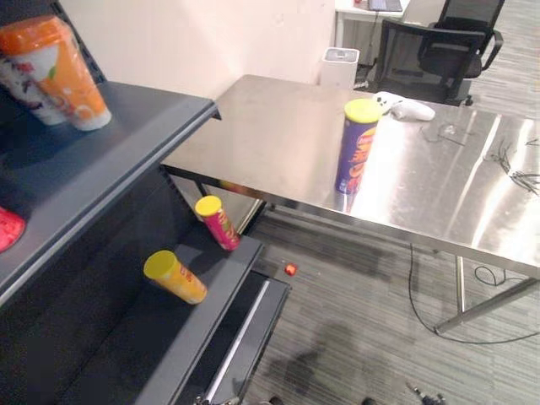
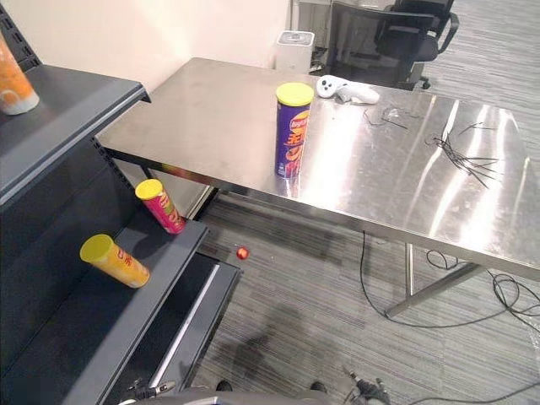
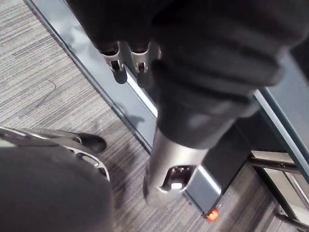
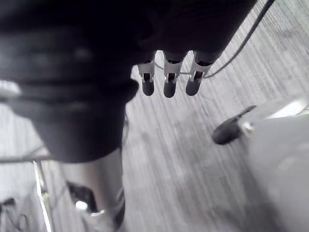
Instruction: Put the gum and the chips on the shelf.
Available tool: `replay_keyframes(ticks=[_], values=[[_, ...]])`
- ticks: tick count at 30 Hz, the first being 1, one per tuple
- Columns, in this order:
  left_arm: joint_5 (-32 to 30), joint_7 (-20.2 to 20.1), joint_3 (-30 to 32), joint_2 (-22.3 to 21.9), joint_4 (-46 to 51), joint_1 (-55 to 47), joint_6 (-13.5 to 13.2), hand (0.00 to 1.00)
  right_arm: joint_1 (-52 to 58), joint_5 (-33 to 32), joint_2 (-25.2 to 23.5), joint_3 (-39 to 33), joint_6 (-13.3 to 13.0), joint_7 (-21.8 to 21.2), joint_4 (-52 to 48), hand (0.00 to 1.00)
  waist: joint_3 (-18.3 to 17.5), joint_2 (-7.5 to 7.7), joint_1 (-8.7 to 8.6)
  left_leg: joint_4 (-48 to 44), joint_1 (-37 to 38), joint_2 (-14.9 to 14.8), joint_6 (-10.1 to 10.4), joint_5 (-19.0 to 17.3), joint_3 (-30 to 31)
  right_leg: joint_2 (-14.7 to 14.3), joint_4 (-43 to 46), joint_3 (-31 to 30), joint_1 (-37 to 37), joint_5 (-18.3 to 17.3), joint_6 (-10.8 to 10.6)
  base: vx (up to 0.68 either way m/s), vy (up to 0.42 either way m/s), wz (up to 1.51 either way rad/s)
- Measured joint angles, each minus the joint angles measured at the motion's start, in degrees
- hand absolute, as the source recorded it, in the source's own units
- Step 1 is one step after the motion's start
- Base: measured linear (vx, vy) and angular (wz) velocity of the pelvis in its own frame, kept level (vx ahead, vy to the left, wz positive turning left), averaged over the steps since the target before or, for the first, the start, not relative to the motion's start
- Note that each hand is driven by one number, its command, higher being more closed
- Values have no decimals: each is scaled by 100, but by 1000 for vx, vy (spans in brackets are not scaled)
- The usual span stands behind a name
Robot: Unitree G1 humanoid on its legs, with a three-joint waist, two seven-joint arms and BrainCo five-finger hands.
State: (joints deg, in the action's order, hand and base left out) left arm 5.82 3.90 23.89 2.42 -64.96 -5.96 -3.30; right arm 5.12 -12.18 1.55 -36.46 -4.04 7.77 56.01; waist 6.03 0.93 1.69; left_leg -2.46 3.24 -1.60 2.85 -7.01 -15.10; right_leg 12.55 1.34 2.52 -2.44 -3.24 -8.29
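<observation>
Chips can [image 2: 293,131] stands upright near the front edge of the surface [image 2: 211,110]; left robot hand [image 3: 176,159] and right robot hand [image 4: 166,77] hang spread, empty; a glancing reach could tip it over.

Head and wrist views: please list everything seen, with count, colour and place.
table: one, steel, centre
shelf unit: one, dark, left
chips can: one, purple, upright on table
yellow tube: one, upright, lower shelf
pink tube: one, upright, lower shelf
container: one, orange, upper shelf
controller: one, white, table's far edge
wires: several, black, table's right
chairs: two, black, behind table
red object: one, small, floor
left hand: one, silver, open above floor
right hand: one, silver, open above floor
</observation>
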Motion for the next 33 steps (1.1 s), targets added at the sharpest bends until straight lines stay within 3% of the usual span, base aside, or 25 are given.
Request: replay_keyframes(ticks=[5,8,12,15,20,25,33], values=[[-58,38,158,-9,24,-98,12,0,-58,-407,321,-411,-61,545,-2433,0,-82,47,-1,161,89,15,-24,53,-149,-17,-135,-141,37,107,10,-25,-4,-17],[-224,56,233,-24,163,-245,17,0,-184,-384,463,-612,-275,855,-3721,0,-200,118,-21,283,95,37,-22,110,-175,-13,-170,-160,103,116,-5,-35,-13,-12],[-269,62,230,-23,227,-296,25,0,-407,284,630,-563,-433,1056,-5590,0,-233,167,-80,362,98,21,-3,166,-144,-53,-171,-170,138,122,-17,-24,-34,-1],[-481,45,221,-1,236,-297,27,0,-543,664,723,-469,-487,947,-6274,0,-240,187,-118,370,85,24,-7,175,-90,-58,-178,-156,138,123,-19,-9,-32,4],[-491,-18,62,156,233,-332,28,0,-624,777,942,-93,-598,546,-6455,0,-302,269,-141,350,-27,43,-24,186,158,-59,-214,-105,171,156,-73,7,-28,8],[-609,-59,-192,281,204,-342,31,0,-936,753,1521,652,-601,275,-5833,0,-302,335,-123,288,-113,47,-41,197,432,-58,-221,67,112,197,-68,3,-30,17],[-607,-35,-382,278,171,-339,15,0,-2200,634,1804,1699,-571,158,-4518,0,-98,260,135,273,-315,84,-58,358,856,-25,-220,473,74,196,-66,-44,-27,25]])
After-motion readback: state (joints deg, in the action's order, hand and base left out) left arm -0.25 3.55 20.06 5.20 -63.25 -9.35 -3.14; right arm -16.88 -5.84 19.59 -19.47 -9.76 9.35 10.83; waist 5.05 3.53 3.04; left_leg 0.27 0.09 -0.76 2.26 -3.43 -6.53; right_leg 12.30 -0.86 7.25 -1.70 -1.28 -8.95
